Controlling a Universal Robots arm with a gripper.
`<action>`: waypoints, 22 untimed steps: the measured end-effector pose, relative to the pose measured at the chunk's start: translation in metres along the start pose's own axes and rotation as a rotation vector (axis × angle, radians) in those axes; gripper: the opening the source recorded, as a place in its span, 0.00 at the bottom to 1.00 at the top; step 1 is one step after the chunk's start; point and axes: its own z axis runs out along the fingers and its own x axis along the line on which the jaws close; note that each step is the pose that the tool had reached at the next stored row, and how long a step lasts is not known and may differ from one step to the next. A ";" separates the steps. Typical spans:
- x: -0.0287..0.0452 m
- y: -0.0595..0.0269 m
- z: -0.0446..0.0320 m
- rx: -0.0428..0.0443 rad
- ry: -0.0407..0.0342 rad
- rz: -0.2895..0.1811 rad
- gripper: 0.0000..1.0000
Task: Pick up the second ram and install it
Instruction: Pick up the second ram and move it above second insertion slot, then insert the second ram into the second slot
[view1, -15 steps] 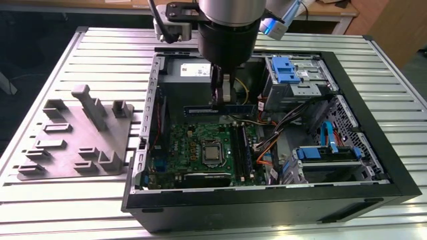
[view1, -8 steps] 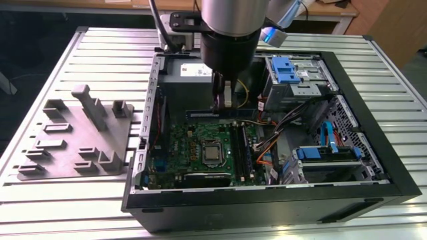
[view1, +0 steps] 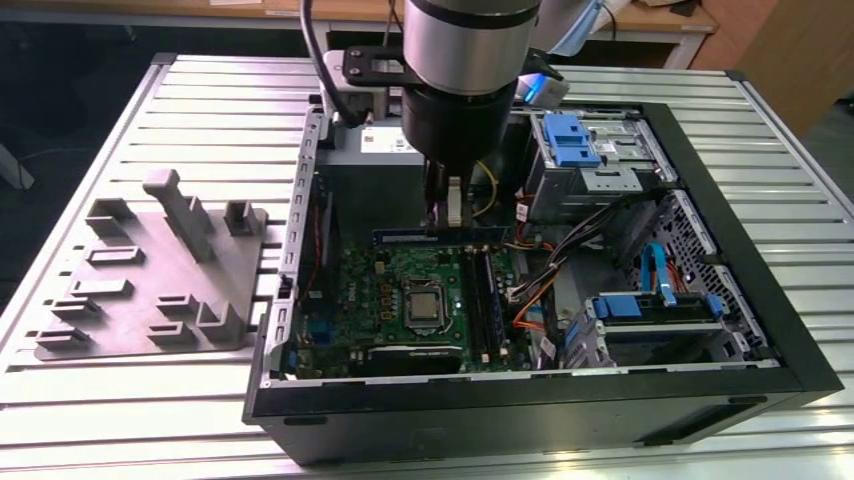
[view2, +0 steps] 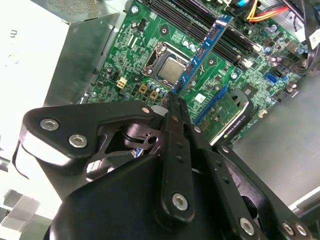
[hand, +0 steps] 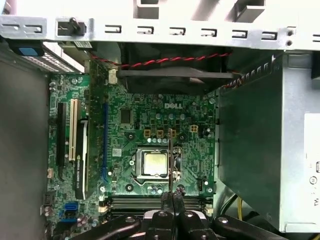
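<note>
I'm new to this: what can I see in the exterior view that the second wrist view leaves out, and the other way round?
Exterior view: the whole open computer case, the grey holder tray beside it on the slatted table, and the blue drive bays. Second wrist view: a close look along the tool, its black links and screws. Both: the tool shut on the second ram, above the green motherboard and its processor socket.

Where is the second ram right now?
In the exterior view the second ram is clamped in the gripper inside the open computer case, held over the motherboard, close by the processor socket.
</note>
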 end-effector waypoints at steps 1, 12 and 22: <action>0.0000 0.0000 0.0004 -0.0001 0.0000 0.000 0.11; 0.0001 0.0000 0.0005 -0.0001 -0.0004 0.000 0.11; 0.0001 -0.0002 0.0011 0.0035 -0.0023 0.096 0.11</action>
